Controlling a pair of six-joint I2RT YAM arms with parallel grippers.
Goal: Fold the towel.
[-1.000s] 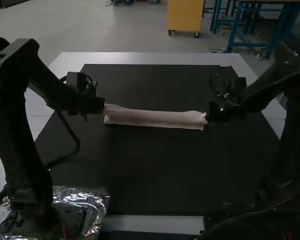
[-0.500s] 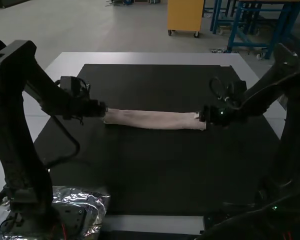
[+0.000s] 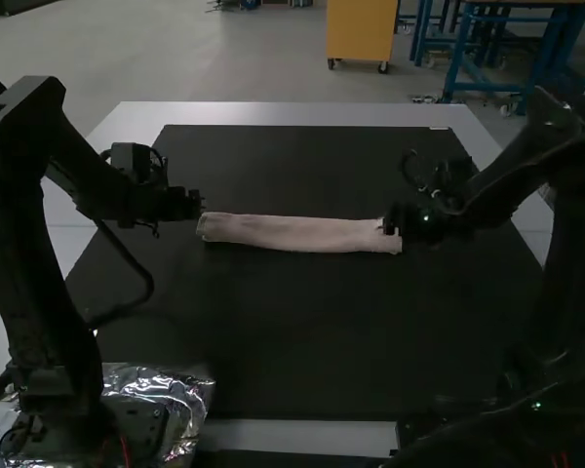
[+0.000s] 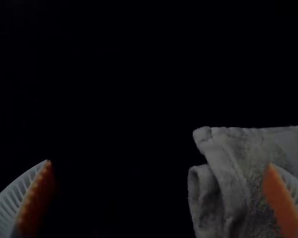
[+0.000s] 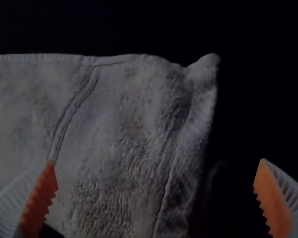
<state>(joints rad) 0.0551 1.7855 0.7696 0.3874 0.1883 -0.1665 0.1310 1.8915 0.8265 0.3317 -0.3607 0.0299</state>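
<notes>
Towel [image 3: 297, 234]: pale, narrow folded strip | left gripper [image 3: 197, 203]: wide, empty | right gripper [image 3: 392, 220]: wide, empty

We seem to lose part of the towel [image 3: 297, 234] at three o'clock behind the right claw [image 3: 394, 220]; the left wrist view crops it.

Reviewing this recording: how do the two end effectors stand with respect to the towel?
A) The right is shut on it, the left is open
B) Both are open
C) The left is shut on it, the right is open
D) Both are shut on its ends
B: the wrist views show the fingers of the left end effector and the right end effector spread wide, neither pinching the towel.
</notes>
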